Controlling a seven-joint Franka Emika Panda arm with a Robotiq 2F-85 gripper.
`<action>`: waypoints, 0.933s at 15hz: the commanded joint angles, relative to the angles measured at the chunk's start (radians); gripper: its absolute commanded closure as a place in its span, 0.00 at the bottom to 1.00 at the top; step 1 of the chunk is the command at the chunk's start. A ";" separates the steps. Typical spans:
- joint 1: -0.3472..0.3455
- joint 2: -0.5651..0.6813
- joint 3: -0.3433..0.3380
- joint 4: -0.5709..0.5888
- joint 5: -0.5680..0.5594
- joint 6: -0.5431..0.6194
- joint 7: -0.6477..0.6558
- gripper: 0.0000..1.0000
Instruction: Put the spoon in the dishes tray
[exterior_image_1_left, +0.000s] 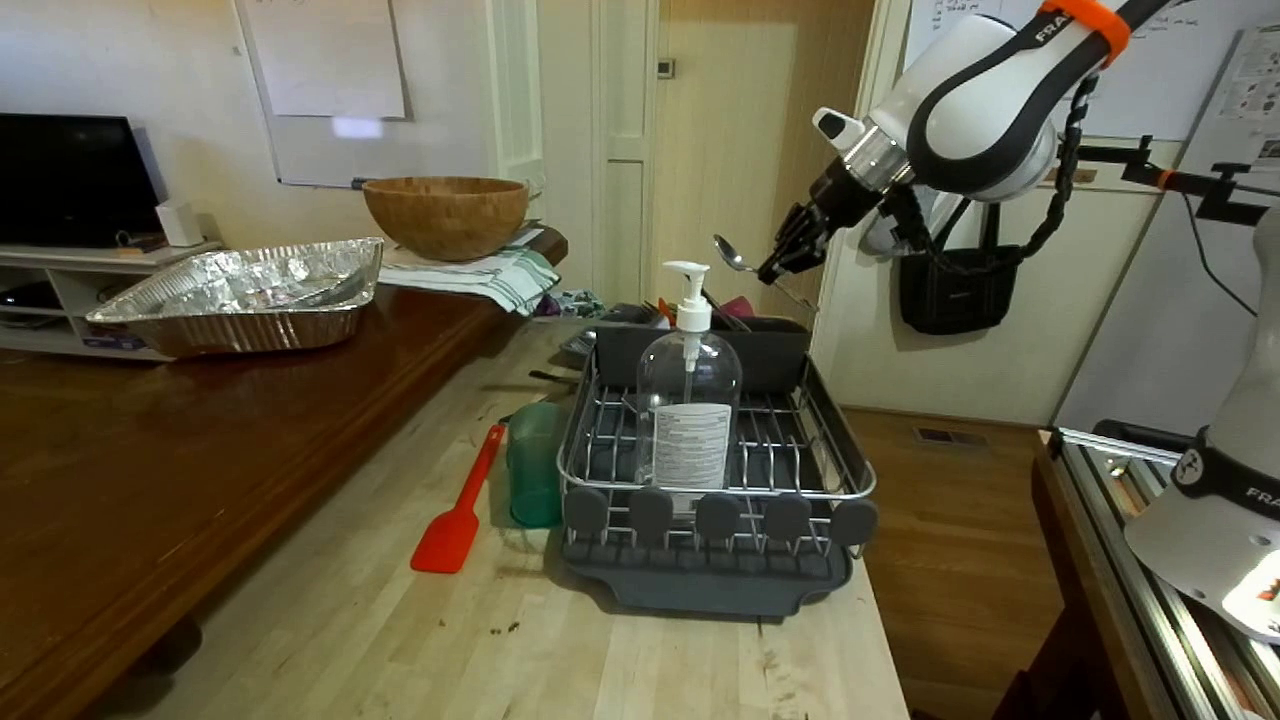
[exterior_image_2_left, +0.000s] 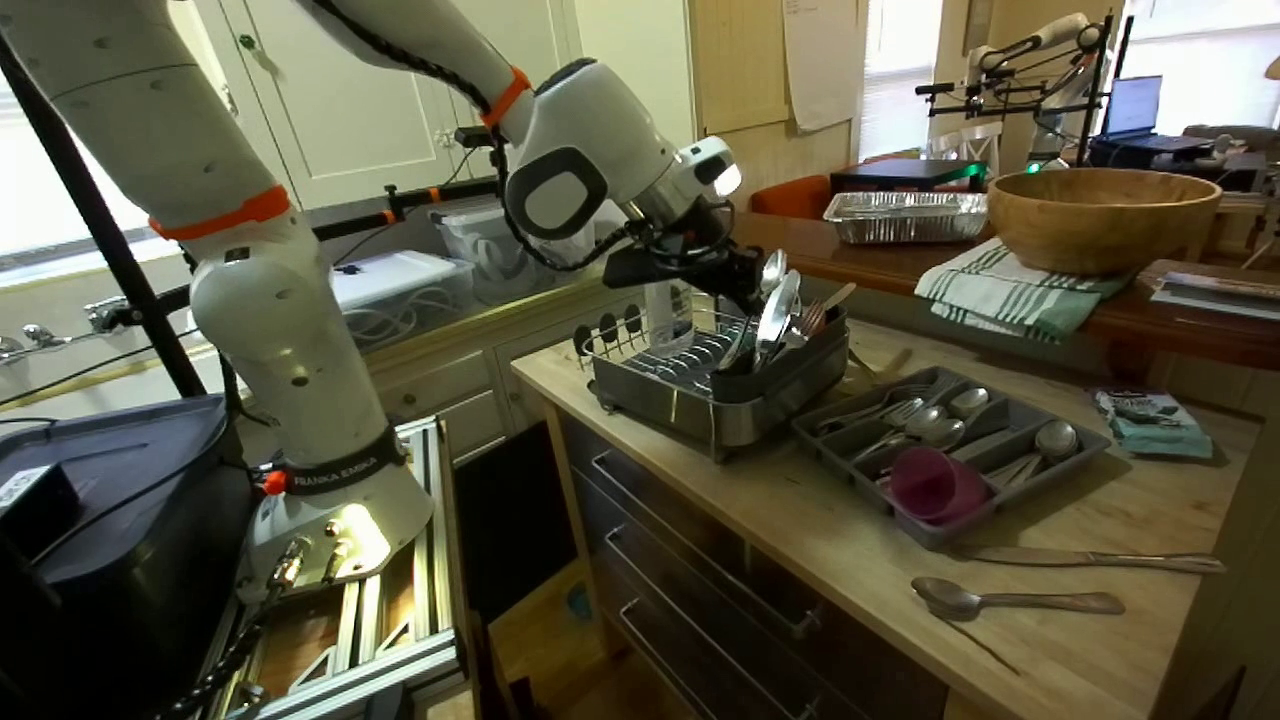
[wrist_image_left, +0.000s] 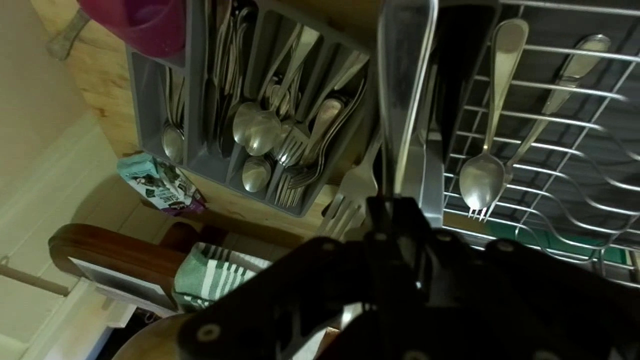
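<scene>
The desk (exterior_image_1_left: 500, 660) was pale, striped wood with a few dark specks (exterior_image_1_left: 506, 628), and a raised counter (exterior_image_1_left: 200, 470) of dark reddish wood ran alongside it. Around them the room showed cream walls (exterior_image_1_left: 170, 80), a wooden floor (exterior_image_1_left: 960, 510), one television (exterior_image_1_left: 70, 180) and one black bag (exterior_image_1_left: 965, 290) hanging against a wall. One distant robot arm (exterior_image_2_left: 1060, 33) stood far back in an exterior view.

The single tool (exterior_image_1_left: 768, 272) was clamped around one spoon (exterior_image_1_left: 728, 250), which tilted, bowl end up, above the caddy (exterior_image_1_left: 772, 360) end of the one dishes tray (exterior_image_1_left: 705, 585). Several utensils (wrist_image_left: 362, 180) stood in the caddy, too overlapped to count. Five rounded grey knobs (exterior_image_1_left: 718, 516) showed along the rim in an exterior view, and one clear pump bottle (exterior_image_1_left: 692, 440) stood inside; in the wrist view one fork (wrist_image_left: 570, 75) and one rack spoon (wrist_image_left: 481, 177) lay on the wires. Just beside were one green tumbler (exterior_image_1_left: 535, 465) and one red spatula (exterior_image_1_left: 450, 535).

One grey cutlery tray (exterior_image_2_left: 862, 484) held one magenta cup (exterior_image_2_left: 930, 487) and crowded spoons (wrist_image_left: 262, 134) and forks (wrist_image_left: 292, 146), their number hidden by overlap. Near it lay one packet (exterior_image_2_left: 1150, 422), one knife (exterior_image_2_left: 1140, 560) and one loose spoon (exterior_image_2_left: 950, 598). The counter carried one wooden bowl (exterior_image_1_left: 445, 215), one foil pan (exterior_image_1_left: 250, 330) and one striped towel (exterior_image_1_left: 490, 278).
</scene>
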 joint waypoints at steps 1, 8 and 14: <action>0.259 -0.113 -0.270 -0.026 0.136 -0.067 -0.174 0.98; 0.560 -0.200 -0.709 0.019 0.146 -0.152 -0.413 0.98; 0.731 -0.182 -0.871 0.068 0.126 -0.170 -0.459 0.98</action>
